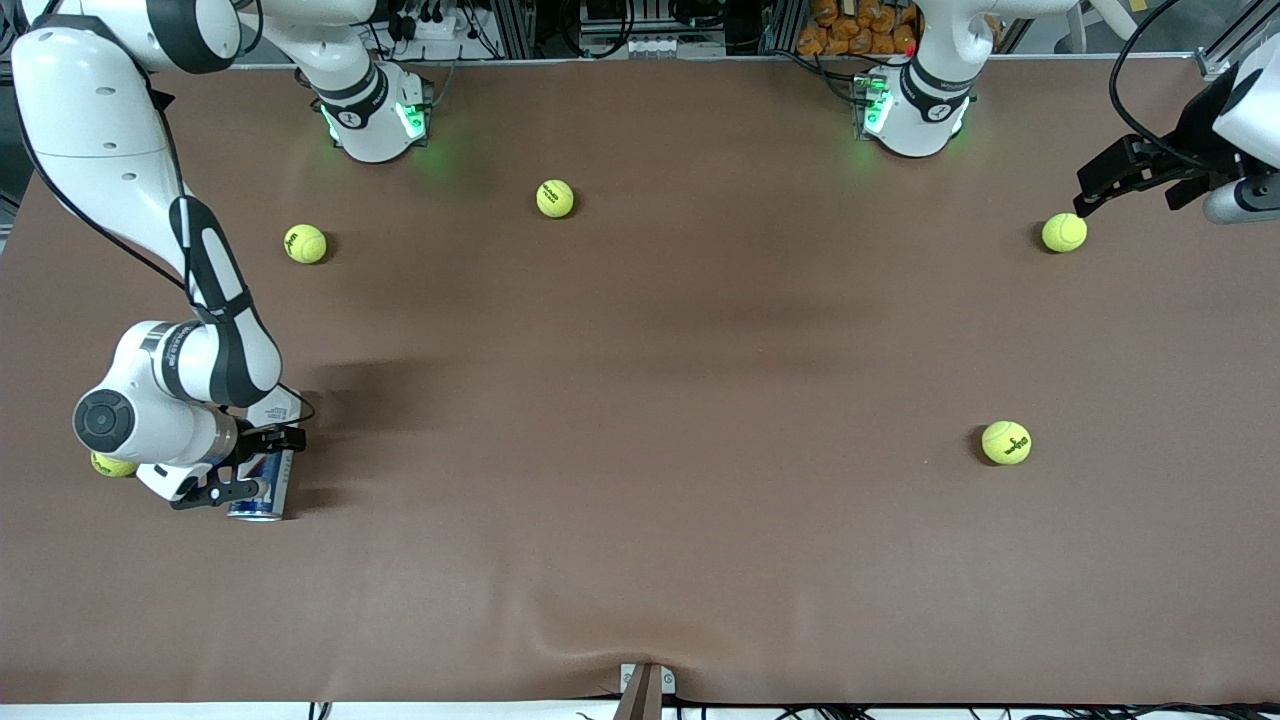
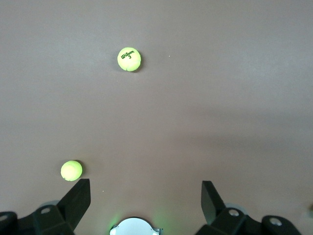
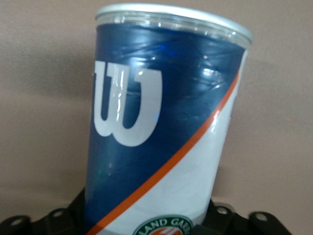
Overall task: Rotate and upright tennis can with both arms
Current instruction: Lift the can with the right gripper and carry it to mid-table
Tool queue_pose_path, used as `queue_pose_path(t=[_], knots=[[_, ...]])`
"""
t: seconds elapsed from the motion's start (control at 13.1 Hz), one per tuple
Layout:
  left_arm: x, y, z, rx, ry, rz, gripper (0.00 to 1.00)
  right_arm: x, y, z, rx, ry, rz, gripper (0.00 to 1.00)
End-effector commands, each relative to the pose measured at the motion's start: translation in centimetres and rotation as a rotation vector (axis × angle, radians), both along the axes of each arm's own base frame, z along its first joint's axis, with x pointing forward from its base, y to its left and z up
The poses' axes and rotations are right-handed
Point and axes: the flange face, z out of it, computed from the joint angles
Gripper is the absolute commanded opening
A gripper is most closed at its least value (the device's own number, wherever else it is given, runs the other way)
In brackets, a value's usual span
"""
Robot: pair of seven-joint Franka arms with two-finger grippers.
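The tennis can (image 1: 262, 488) lies on its side near the right arm's end of the table, its silvery rim toward the front camera. My right gripper (image 1: 252, 465) is down at it, one finger on each side, starting to close on the can. In the right wrist view the navy and white can (image 3: 161, 122) with its white "W" fills the space between the jaws of the right gripper (image 3: 146, 220) and hides the fingertips. My left gripper (image 1: 1103, 185) hangs open over the left arm's end of the table, high above a tennis ball (image 1: 1064, 232). The left gripper (image 2: 145, 196) holds nothing.
Tennis balls lie scattered on the brown cloth (image 1: 650, 400): one (image 1: 1006, 442) toward the left arm's end, two (image 1: 555, 198) (image 1: 305, 244) nearer the bases, one (image 1: 112, 465) half hidden under the right wrist. The left wrist view shows two balls (image 2: 129, 59) (image 2: 71, 170).
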Motion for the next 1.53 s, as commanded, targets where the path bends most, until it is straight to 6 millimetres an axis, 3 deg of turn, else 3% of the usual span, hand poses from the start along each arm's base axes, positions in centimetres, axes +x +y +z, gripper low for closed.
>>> queue_pose_path(t=[0.0,0.15,0.38,0.61,0.84,1.07,1.22,1.45], knots=[[-0.2,0.2,0.4,0.015,0.003,-0.02,1.0,1.2,0.4,0.8,0.014,-0.021,0.085,0.52],[-0.1,-0.1,0.4,0.005,-0.002,-0.021,1.0,2.3,2.3,2.6,0.033,-0.051,0.23,0.54],[0.2,-0.2,-0.1,0.007,0.004,-0.021,1.0,3.4,9.7,6.2,0.104,-0.117,0.421,0.56],[0.2,-0.2,-0.2,0.007,0.007,-0.022,1.0,2.4,22.5,7.6,0.212,-0.151,0.641,0.6],[0.2,-0.8,-0.3,0.008,0.009,-0.03,1.0,-1.3,36.2,8.3,0.235,-0.157,0.873,0.6],[0.2,-0.2,-0.1,0.006,0.009,-0.024,1.0,-5.5,46.3,7.8,0.19,-0.239,1.082,0.6],[0.3,0.0,-0.4,0.008,0.015,-0.019,1.0,-6.3,50.6,6.6,0.124,-0.316,1.208,0.6],[0.3,0.3,-0.4,0.009,0.013,-0.015,1.0,-7.1,53.1,5.8,0.073,-0.326,1.288,0.64]])
